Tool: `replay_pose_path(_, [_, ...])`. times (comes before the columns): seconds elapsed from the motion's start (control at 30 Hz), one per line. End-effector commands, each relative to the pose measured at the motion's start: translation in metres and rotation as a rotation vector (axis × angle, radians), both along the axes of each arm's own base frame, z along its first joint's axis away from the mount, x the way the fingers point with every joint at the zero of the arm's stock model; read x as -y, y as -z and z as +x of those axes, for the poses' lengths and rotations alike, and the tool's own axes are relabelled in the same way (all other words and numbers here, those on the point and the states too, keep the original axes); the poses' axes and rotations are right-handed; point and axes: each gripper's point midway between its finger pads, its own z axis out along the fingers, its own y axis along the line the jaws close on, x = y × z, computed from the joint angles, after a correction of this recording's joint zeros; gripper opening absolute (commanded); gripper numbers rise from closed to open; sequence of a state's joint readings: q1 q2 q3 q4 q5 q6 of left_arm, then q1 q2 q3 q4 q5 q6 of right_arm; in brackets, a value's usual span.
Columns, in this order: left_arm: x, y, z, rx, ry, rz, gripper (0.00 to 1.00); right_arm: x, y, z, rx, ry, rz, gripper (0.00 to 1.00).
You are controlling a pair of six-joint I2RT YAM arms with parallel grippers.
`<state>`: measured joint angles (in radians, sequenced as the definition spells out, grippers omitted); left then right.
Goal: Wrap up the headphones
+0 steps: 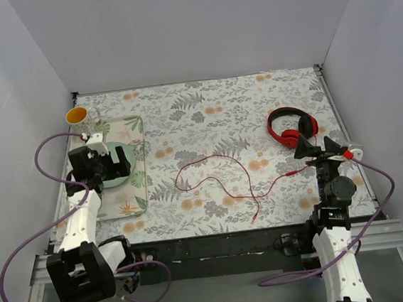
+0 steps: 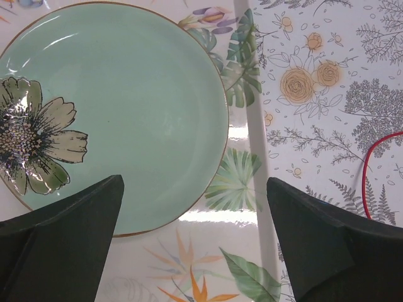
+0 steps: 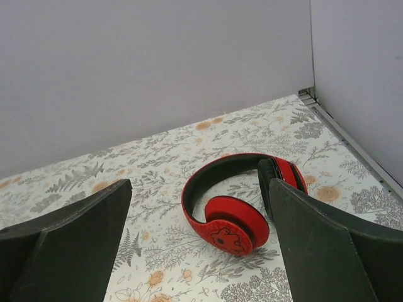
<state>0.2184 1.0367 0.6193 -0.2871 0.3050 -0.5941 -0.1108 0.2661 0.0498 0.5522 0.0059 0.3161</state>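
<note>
The red headphones point(image 1: 292, 129) with a black inner band lie on the flowered table at the right; they also show in the right wrist view point(image 3: 236, 202), just ahead of the fingers. Their thin red cable point(image 1: 222, 175) runs loose in loops across the middle of the table, and a bit of it shows in the left wrist view point(image 2: 374, 157). My right gripper point(image 1: 324, 150) is open and empty, just in front of the headphones. My left gripper point(image 1: 110, 162) is open and empty over a green plate point(image 2: 126, 107) at the left.
The green plate point(image 1: 122, 174) sits on a leaf-patterned tray point(image 1: 140, 192). A yellow and white mug point(image 1: 81, 117) stands at the back left. Grey walls close in the table on three sides. Purple robot cables point(image 1: 41, 156) loop beside each arm.
</note>
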Motion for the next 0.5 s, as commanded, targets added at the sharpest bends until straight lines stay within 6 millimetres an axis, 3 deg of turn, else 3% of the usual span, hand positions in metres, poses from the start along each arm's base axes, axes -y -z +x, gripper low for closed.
replay_pose_path(0.0, [-0.005, -0.026, 0.013, 0.064, -0.011, 0.024, 0.98, 0.008, -0.011, 0.006, -0.027, 0.038, 0.053, 0.99])
replay_pose_path(0.03, [-0.006, -0.032, 0.016, 0.075, -0.001, 0.036, 0.98, 0.009, -0.027, 0.008, -0.020, 0.045, 0.031, 0.99])
replay_pose_path(0.07, [-0.001, -0.038, 0.019, 0.084, 0.032, 0.029, 0.98, 0.011, -0.029, 0.011, -0.047, 0.057, 0.023, 0.99])
replay_pose_path(0.1, [0.001, -0.051, 0.024, 0.104, 0.057, 0.031, 0.98, 0.015, -0.015, 0.020, -0.143, 0.071, 0.018, 0.99])
replay_pose_path(0.13, [0.004, -0.059, 0.026, 0.116, 0.081, 0.029, 0.98, 0.022, -0.036, 0.024, -0.145, 0.106, 0.010, 0.99])
replay_pose_path(0.17, [0.012, -0.067, 0.028, 0.135, 0.129, 0.012, 0.98, 0.027, -0.041, 0.028, -0.177, 0.129, -0.028, 0.99])
replay_pose_path(0.23, [0.019, -0.089, 0.035, 0.175, 0.184, 0.001, 0.98, 0.041, -0.017, 0.044, -0.342, 0.192, -0.040, 0.98])
replay_pose_path(0.27, [0.022, -0.097, 0.037, 0.190, 0.209, -0.002, 0.98, 0.047, -0.045, 0.052, -0.333, 0.211, -0.065, 0.98])
replay_pose_path(0.3, [0.029, -0.102, 0.037, 0.189, 0.244, -0.025, 0.98, 0.054, -0.023, 0.067, -0.448, 0.224, -0.070, 0.99])
replay_pose_path(0.33, [0.029, -0.115, 0.044, 0.206, 0.256, -0.025, 0.98, 0.056, -0.014, 0.071, -0.534, 0.218, -0.078, 0.98])
replay_pose_path(0.37, [0.029, -0.120, 0.047, 0.211, 0.267, -0.022, 0.98, 0.061, -0.037, 0.085, -0.522, 0.223, -0.082, 0.98])
replay_pose_path(0.4, [0.031, -0.122, 0.047, 0.204, 0.279, -0.029, 0.98, 0.068, -0.012, 0.097, -0.632, 0.217, -0.088, 0.98])
replay_pose_path(0.47, [0.029, -0.133, 0.054, 0.214, 0.287, -0.016, 0.98, 0.069, -0.003, 0.111, -0.688, 0.177, -0.089, 0.98])
